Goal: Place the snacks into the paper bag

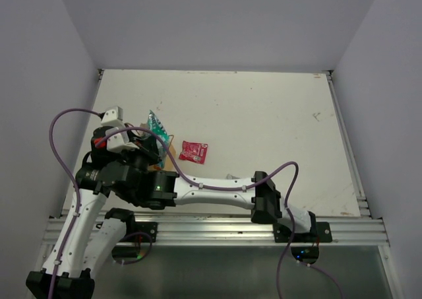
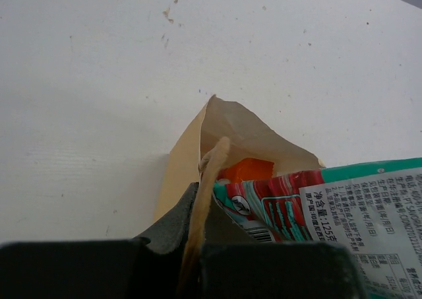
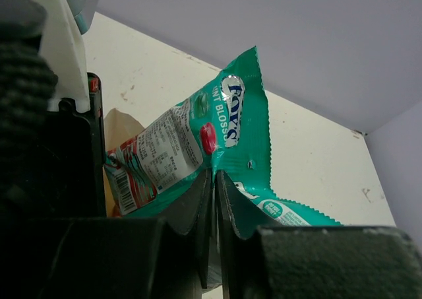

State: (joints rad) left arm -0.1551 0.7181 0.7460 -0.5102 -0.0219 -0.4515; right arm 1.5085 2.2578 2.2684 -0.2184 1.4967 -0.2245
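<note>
Left claw [image 2: 196, 246] pinched the paper bag [image 2: 244, 131] by its handle [image 2: 210, 167]; right claw [image 3: 213, 200], clamped on the green packet [image 3: 231, 134], poised it at the bag's mouth. Pushing deeper before release seemed wise.

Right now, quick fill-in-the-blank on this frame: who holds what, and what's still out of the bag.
1. The teal-green bag sits in the right gripper, whose jaws are ____.
2. The left gripper is shut on the paper bag, in whose mouth an item coloured ____ shows.
3. The small red packet lies outside the bag, flat on the ____.
Missing words: shut; orange; table.
</note>
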